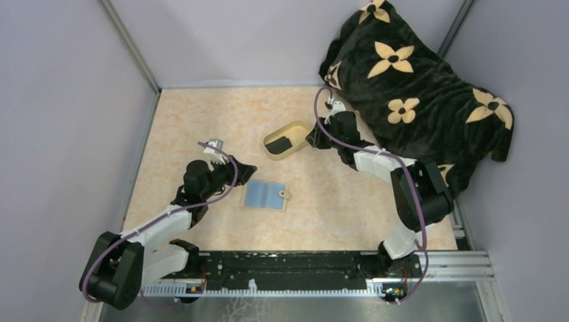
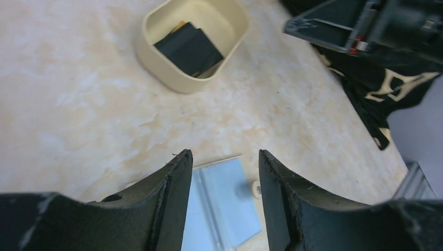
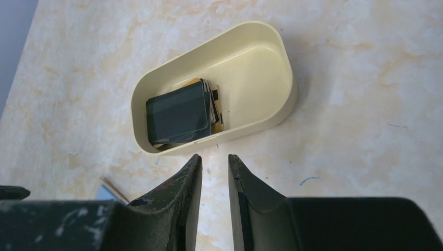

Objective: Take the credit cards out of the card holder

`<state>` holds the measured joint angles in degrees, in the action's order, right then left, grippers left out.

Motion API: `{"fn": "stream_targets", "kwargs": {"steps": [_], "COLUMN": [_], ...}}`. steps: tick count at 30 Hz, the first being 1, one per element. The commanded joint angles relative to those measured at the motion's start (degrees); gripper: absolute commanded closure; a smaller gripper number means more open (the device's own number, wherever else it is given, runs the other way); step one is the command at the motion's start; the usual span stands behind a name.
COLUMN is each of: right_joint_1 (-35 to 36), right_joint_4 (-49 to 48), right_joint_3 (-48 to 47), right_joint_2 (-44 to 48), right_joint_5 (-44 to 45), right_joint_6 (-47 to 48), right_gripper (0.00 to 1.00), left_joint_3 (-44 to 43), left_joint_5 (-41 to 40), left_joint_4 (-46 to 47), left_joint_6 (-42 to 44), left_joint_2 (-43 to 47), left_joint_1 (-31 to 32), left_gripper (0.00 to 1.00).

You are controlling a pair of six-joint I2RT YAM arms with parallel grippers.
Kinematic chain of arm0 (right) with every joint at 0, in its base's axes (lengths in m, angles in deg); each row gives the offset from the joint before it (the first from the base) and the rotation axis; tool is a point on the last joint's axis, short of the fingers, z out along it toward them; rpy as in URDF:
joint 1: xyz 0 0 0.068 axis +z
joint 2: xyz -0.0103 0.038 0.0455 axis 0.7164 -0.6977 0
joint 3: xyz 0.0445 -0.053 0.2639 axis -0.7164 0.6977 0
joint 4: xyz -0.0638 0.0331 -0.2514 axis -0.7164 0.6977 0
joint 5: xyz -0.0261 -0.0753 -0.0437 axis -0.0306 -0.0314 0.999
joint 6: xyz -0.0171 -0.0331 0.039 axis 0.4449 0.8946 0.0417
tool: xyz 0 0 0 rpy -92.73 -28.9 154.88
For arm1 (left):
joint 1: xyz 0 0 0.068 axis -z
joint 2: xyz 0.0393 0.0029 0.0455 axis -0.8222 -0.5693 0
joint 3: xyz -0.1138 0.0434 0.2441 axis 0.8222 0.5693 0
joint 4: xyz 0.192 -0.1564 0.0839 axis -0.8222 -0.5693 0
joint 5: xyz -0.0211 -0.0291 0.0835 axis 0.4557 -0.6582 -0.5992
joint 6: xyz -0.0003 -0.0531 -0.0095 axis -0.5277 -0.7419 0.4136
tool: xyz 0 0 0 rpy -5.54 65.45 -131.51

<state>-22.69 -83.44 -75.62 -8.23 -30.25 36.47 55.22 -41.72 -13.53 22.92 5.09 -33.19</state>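
Our left claw (image 1: pixel 245 172) (image 2: pixel 224 157) hangs with its fingers apart and nothing between them. Just beneath and ahead of it the holder (image 1: pixel 265 195) (image 2: pixel 224 204) lies opened flat on the bench (image 1: pixel 201 121), blue-grey faces up. Its small tab (image 1: pixel 288 195) (image 2: pixel 256 188) is on the side away from this claw. The fingers do not touch the holder.

Our right claw (image 1: pixel 310 139) (image 3: pixel 215 159) has its fingers drawn close, with only a narrow gap between them, and it grips nothing. Right in front of it sits the dish (image 1: pixel 295 126) (image 3: pixel 261 36) (image 2: pixel 156 63), near its fingertips but apart from them. The cards (image 1: pixel 280 143) (image 3: pixel 177 119) (image 2: pixel 189 49) lie stacked inside the dish, at the end to the left in this claw's own view. A black one is on top, with yellowish edges showing under it.

From the left claw the dish stands farther ahead, well past the holder. Behind the right claw a black blanket (image 1: pixel 416 87) with cream flowers is heaped at the bench's far side.
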Motion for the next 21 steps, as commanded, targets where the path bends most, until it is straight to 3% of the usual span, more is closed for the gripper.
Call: {"fn": "stream_targets", "kwargs": {"steps": [1,21], "right_joint_1": [-0.73,-1.36], "right_joint_4": [-1.89,-2.58], "right_joint_3": [2.69,4.2], "right_joint_2": [6.49,7.43], "right_joint_5": [3.24,1.43], "right_joint_6": [1.69,1.34], "right_gripper": [0.75,0.75], "left_joint_3": [-1.79,-1.16], "left_joint_5": [-10.63,-9.11], "left_joint_4": [-10.13,-9.96], "left_joint_6": [-0.7,-0.81], "left_joint_2": [2.27,3.02], "left_joint_1": [-0.08,-0.05], "left_gripper": [0.44,0.51]}}
